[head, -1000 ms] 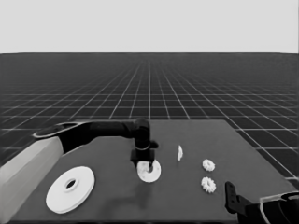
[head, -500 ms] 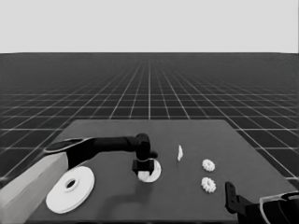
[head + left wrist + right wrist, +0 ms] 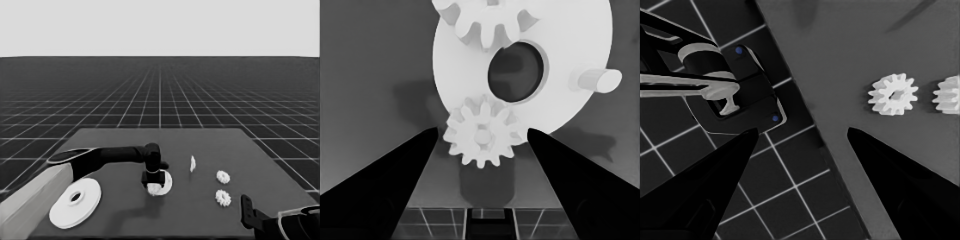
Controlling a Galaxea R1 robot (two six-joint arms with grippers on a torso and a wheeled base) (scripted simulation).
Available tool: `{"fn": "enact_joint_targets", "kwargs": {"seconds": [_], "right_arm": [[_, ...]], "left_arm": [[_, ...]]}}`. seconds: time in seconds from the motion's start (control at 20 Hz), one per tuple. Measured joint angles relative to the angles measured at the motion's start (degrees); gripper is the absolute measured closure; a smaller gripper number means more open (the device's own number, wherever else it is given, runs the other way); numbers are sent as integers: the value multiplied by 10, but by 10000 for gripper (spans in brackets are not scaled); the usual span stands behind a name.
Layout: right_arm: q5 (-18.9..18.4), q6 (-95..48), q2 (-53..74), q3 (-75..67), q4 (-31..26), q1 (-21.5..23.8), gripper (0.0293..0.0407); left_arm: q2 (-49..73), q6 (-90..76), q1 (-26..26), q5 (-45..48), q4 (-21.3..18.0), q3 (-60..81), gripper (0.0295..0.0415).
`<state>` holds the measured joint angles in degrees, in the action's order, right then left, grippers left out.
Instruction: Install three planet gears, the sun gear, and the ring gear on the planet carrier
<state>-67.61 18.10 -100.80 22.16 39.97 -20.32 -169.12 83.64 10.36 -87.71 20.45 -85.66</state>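
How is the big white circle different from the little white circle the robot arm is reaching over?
The larger round part is much wider than the smaller round part. The larger one lies alone near the table's left end, while the smaller one sits mid-table under the left gripper. The smaller one carries two gears and a bare peg; the larger one carries nothing. Both are white, flat and round, with a dark centre hole.

Head view overlooks the table (image 3: 200,210); left wrist close above, seemingly sharing its middle.
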Motion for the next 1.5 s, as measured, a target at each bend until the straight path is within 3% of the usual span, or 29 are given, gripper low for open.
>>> {"fn": "enact_joint_targets", "kwargs": {"seconds": [0.15, 0.5, 0.55, 0.6, 0.7, 0.8, 1.0, 1.05, 1.1, 1.25, 1.5], "right_arm": [[0, 0, 0, 0, 0, 0, 315], [0, 0, 0, 0, 0, 0, 315], [0, 0, 0, 0, 0, 0, 315], [0, 0, 0, 0, 0, 0, 315], [0, 0, 0, 0, 0, 0, 315], [0, 0, 0, 0, 0, 0, 315], [0, 0, 0, 0, 0, 0, 315], [-47, 157, -78, 156, -220, 163, 304], [-86, 224, -151, 317, -279, 207, 307], [-140, 272, -265, 558, -318, 213, 314], [-154, 273, -302, 635, -325, 212, 315]], "left_arm": [[10, 36, -76, -18, -75, 50, 326], [11, 40, -97, -19, -96, 56, 326], [164, -237, -158, 186, -68, 267, 303], [378, -523, -218, 311, -51, 410, 301], [584, -859, -272, 428, -35, 545, 317], [652, -976, -290, 468, -30, 592, 324], [682, -1030, -298, 487, -27, 614, 326], [683, -1033, -299, 488, -27, 616, 326], [684, -1035, -299, 489, -27, 616, 326], [685, -1037, -300, 489, -27, 617, 326], [686, -1037, -300, 490, -27, 617, 326]]}}
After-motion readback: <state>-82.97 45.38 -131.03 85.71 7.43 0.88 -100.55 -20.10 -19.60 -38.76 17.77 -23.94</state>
